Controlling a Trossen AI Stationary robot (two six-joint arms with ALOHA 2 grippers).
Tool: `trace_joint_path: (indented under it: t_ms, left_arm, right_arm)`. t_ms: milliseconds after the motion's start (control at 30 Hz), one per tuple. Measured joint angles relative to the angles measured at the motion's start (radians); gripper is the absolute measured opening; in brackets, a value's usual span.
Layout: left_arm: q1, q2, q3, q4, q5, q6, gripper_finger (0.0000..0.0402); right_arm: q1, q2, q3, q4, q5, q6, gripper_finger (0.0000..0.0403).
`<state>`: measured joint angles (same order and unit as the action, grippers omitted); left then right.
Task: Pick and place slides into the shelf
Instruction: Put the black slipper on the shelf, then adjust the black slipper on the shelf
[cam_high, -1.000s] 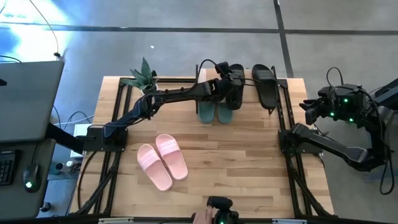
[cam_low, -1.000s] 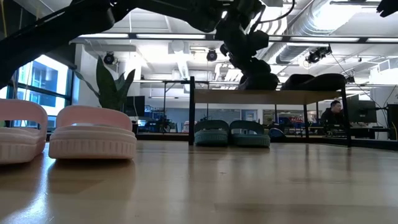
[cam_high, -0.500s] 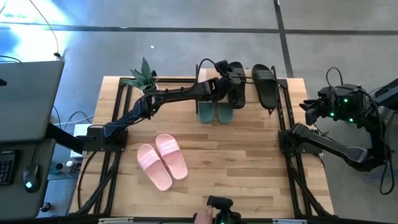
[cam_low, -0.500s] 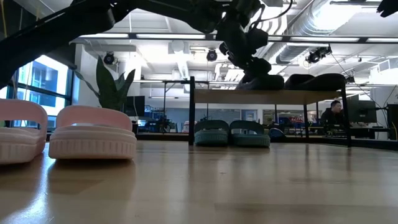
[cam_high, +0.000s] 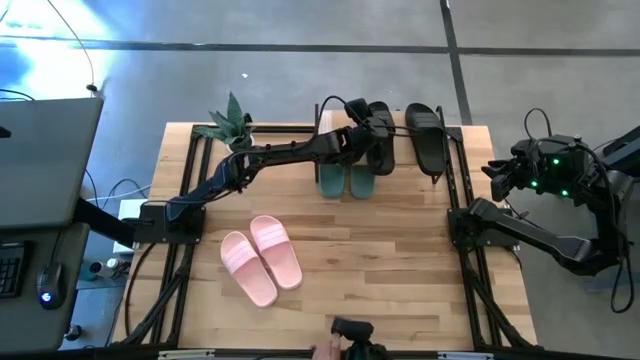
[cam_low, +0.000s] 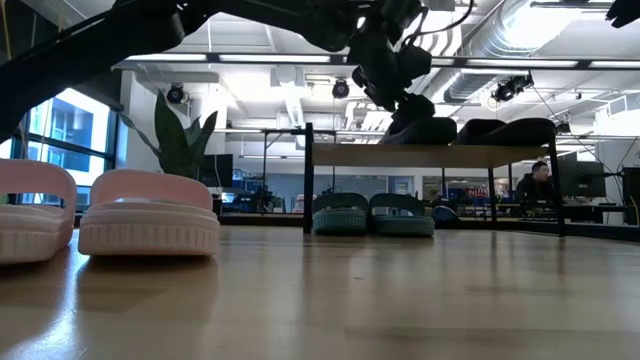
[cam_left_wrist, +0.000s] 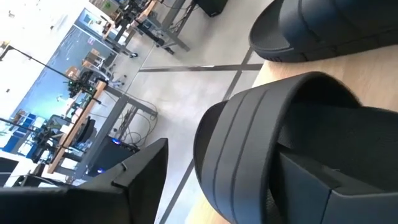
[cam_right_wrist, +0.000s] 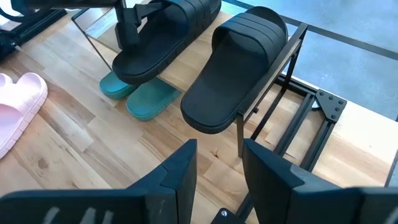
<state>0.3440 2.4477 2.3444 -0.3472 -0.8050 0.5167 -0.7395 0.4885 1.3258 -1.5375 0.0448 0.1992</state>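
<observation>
Low rack w/ light wood top, black metal frame (cam_high: 400, 128): 2 black wide-strap slides (cam_high: 428, 137) on top, teal pair (cam_high: 348, 181) beneath. Left gripper (cam_high: 362, 140) at nearer black slide (cam_high: 379, 140), fingers spread, grip can't tell; right gripper (cam_right_wrist: 217, 167) off rack's right side, fingers parted, empty

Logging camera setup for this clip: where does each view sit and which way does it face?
High: overhead, straight down; both arms, left gripper at the shelf.
Low: tabletop level, across pink slides to the shelf.
Left wrist: close on a black slide.
Right wrist: past right gripper toward the shelf.
Shared: both black slides.

Black slides (cam_high: 405, 137) atop shelf (cam_low: 430, 156) — pink slides (cam_high: 261, 258) on tabletop.
</observation>
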Motion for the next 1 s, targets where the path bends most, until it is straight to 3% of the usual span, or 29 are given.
trace_joint_path:
  t_ms: [400,700,867,1000]
  left_arm:
    - [-0.043,-0.020,0.002,-0.043,0.016,-0.003,0.0255]
    - [-0.078,-0.120,0.001,-0.194,0.048,-0.087,0.0255]
    - [-0.105,-0.225,0.001,-0.314,0.163,-0.171,0.0255]
    - [-0.110,-0.325,0.002,-0.448,0.354,-0.281,0.0255]
  right_arm:
    - [0.000,0.000,0.000,0.000,0.000,-0.002,0.0119]
    - [0.000,0.000,0.000,0.000,-0.003,-0.003,0.0119]
    - [0.000,0.000,0.000,0.017,-0.018,-0.001,0.0119]
    - [0.000,0.001,0.000,0.113,-0.089,-0.025,0.0119]
